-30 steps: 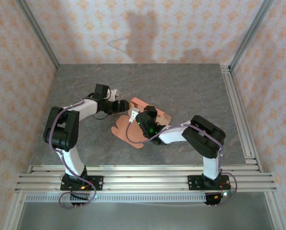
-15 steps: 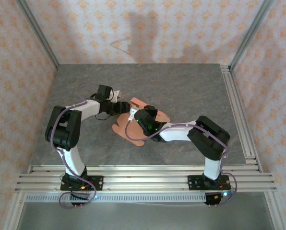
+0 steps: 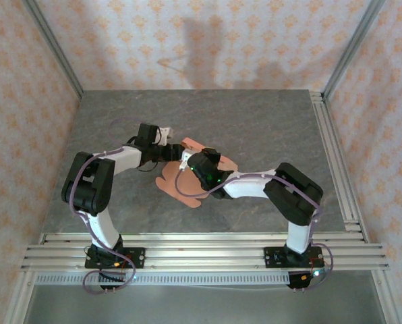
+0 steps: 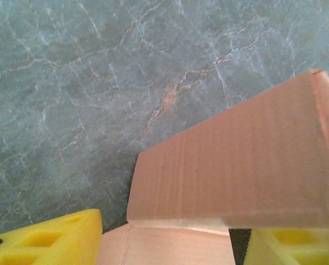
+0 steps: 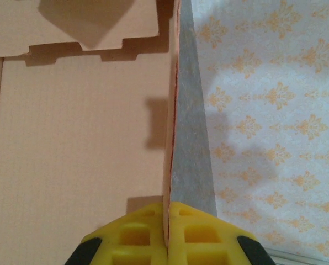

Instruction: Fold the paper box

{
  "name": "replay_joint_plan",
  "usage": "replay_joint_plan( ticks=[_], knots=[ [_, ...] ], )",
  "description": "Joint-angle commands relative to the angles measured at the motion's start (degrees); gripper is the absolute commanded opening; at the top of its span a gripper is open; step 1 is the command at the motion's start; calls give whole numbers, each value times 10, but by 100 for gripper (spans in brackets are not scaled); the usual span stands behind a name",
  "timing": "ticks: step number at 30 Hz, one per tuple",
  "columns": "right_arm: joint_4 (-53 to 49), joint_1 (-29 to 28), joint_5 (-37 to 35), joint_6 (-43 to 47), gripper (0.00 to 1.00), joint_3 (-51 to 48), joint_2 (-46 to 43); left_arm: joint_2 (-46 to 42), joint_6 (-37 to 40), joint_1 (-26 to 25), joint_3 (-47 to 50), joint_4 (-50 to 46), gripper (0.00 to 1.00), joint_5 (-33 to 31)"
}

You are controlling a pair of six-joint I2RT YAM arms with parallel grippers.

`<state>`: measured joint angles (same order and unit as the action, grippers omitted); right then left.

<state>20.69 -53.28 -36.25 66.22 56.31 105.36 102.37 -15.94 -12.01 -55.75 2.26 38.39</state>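
The paper box (image 3: 177, 187) is a salmon-orange die-cut card lying partly flat mid-table, with some panels raised. My right gripper (image 3: 189, 162) is shut on one upright panel; in the right wrist view that panel runs edge-on up from the pinched yellow fingertips (image 5: 145, 234) of the gripper (image 5: 167, 221), with the wide card face (image 5: 81, 138) to its left. My left gripper (image 3: 172, 152) reaches in from the left. Its yellow fingers (image 4: 48, 237) stand apart on either side of a flat panel, under a raised flap (image 4: 236, 165), with a dark gap by the right finger (image 4: 297, 243).
The grey marbled table (image 3: 255, 128) has patterned walls at the back and sides. Aluminium rails run along the near edge (image 3: 201, 246) and the right side (image 3: 332, 155). Both arm bases stand on the near rails.
My left gripper has slid a little right towards the box and its fingers have narrowed. The right gripper has moved slightly left, its grip on the panel unchanged.
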Motion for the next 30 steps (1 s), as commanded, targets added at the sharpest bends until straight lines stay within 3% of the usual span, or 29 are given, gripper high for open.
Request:
replay_joint_plan(
  ticks=[1, 5, 18, 30],
  knots=[
    [16, -3, -12, 23, 0, -10, 16, -18, 8, -3, 7, 27, 61, 4],
    [15, -3, -10, 23, 0, -4, 21, -22, 1, -5, 19, 47, 55, 1],
    [21, -8, -17, 14, 0, 2, 37, -22, 47, -26, 5, 14, 52, -27],
    [16, -9, -15, 9, 0, 4, 37, -32, 64, -27, 6, 8, 31, -41]
  ],
)
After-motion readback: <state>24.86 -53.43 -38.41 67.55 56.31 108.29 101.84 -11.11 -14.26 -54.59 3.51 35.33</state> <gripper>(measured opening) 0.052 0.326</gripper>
